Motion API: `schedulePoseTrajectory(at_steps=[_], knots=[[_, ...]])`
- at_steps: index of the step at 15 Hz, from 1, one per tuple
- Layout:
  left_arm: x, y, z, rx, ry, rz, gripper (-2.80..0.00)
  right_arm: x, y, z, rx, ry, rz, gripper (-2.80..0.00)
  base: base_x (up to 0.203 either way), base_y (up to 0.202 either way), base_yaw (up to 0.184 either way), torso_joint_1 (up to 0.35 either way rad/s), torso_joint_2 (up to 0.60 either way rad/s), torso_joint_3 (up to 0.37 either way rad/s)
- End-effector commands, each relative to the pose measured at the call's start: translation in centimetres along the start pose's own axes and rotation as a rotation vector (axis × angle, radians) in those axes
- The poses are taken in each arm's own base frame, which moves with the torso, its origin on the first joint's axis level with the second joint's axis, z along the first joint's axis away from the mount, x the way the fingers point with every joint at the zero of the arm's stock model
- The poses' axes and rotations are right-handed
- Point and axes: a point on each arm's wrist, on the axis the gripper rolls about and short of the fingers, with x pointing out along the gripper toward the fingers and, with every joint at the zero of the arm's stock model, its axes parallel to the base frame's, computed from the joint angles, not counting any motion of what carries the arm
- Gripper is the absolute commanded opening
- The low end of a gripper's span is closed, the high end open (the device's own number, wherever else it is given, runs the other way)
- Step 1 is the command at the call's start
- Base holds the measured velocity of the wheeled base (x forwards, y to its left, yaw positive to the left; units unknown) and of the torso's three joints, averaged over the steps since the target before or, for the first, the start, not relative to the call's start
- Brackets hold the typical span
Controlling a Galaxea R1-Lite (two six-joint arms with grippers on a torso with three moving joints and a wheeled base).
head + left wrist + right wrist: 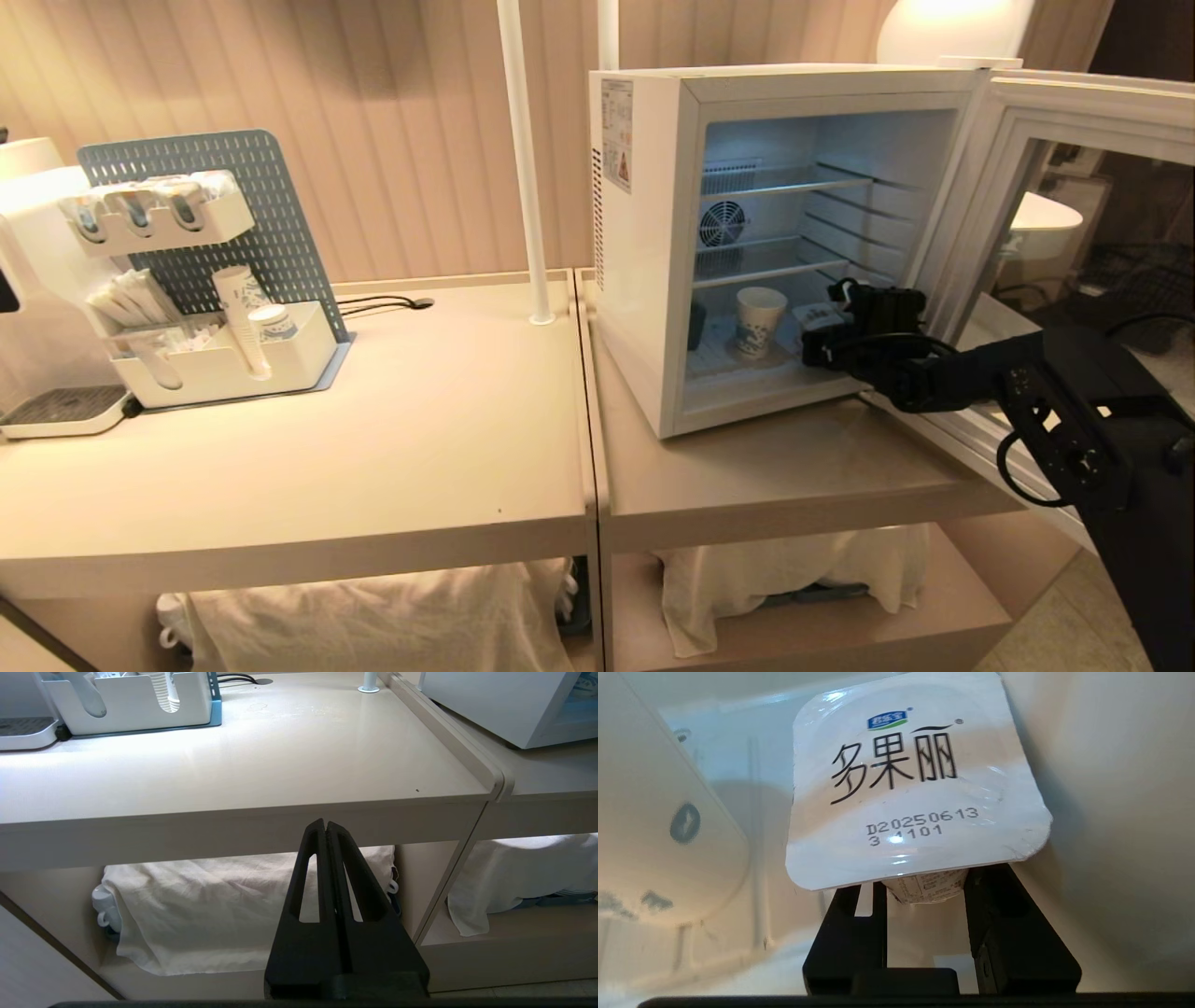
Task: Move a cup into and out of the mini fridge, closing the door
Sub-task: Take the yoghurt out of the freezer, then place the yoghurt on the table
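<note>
The right arm (1046,392) reaches in from the right side of the head view, its black forearm lying nearly level and its wrist pointing leftward, with a cable loop hanging under the joint housing. The right pincer (845,322) at its end is held level; in the right wrist view its two black fingers (994,905) stand apart with a narrow gap, one on each side of a small sealed pot's body (927,889), close against it. The left pincer (325,828) appears only in its own wrist view, hanging low and idle, its two long black fingers (343,872) pressed flat together from base to tip, gripping nothing.
</note>
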Motion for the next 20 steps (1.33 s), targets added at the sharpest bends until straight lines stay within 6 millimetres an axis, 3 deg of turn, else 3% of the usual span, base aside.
schedulePoseTrajectory(at_steps=[1, 7, 10, 13, 15, 18, 20], knots=[[0.0, 0.0, 0.0, 0.000, 0.003, 0.001, -2.80, -0.8, 0.4, 0.4, -0.001, 0.011, 0.014, -2.80, 0.000, 0.000, 0.000, 0.000, 0.00, 0.000], [0.0, 0.0, 0.0, 0.001, 0.003, 0.001, -2.80, -7.6, 2.5, 2.3, -0.017, 0.038, 0.102, -2.80, 0.000, 0.000, 0.000, 0.000, 0.00, 0.000], [0.0, 0.0, 0.0, 0.006, 0.003, 0.001, -2.80, -13.3, 3.0, 4.2, -0.024, -0.010, 0.125, -2.80, 0.000, 0.000, 0.000, 0.000, 0.00, 0.000], [0.0, 0.0, 0.0, 0.006, 0.001, -0.001, -2.80, -20.7, 2.6, 7.3, -0.018, -0.119, 0.111, -2.80, 0.000, 0.000, 0.000, 0.000, 0.00, 0.000], [0.0, 0.0, 0.0, 0.002, 0.001, -0.001, -2.80, -26.9, 1.9, 9.8, -0.002, -0.231, 0.032, -2.80, 0.000, 0.000, 0.000, 0.000, 0.00, 0.000], [0.0, 0.0, 0.0, 0.001, 0.001, -0.001, -2.80, -37.5, 0.6, 11.4, 0.042, -0.396, -0.090, -2.80, 0.000, 0.000, 0.000, 0.000, 0.00, 0.000], [0.0, 0.0, 0.0, 0.000, 0.001, -0.001, -2.80, -45.4, -0.2, 11.0, 0.075, -0.499, -0.128, -2.80, 0.000, 0.000, 0.000, 0.000, 0.00, 0.000]])
